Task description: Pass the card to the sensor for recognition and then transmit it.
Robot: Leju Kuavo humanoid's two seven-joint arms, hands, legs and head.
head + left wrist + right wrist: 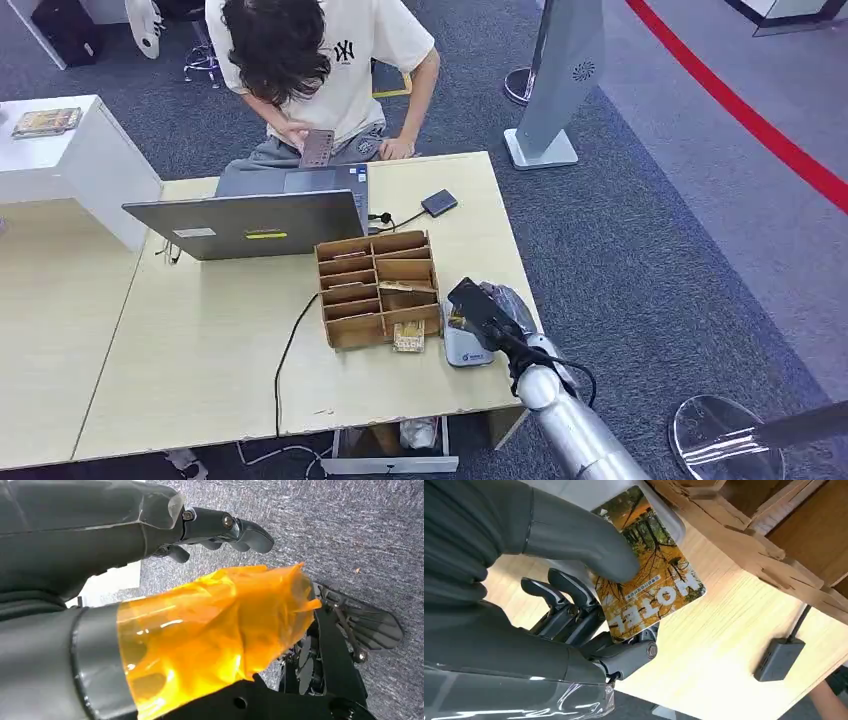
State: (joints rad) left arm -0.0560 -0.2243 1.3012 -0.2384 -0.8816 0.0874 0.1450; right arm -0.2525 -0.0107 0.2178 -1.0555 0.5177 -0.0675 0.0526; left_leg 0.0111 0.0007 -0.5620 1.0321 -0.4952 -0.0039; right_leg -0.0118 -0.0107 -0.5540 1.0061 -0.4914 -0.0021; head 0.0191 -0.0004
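The robot's right hand [574, 610] pinches a hotel key card [649, 575] between its thick thumb and darker fingers, holding it over the small white card sensor [466, 345] that sits on the wooden desk [200, 340], just beside a cardboard compartment organiser [378, 288]. In the right wrist view the card's far end lies over the sensor's pale top, though whether the two touch cannot be told. The left hand [220, 527] hangs over grey carpet, fingers loosely curled, holding nothing. Across the desk a person [320, 60] bends over a phone behind an open laptop [250, 222], and a small dark hub [439, 203] lies on its cable nearby. The risks from here look plain: the grip covers only one end of the card, so a slip could drop it onto the desk; the card may hover too far off the sensor to register; and with the person's attention elsewhere, the handover could find no waiting hand
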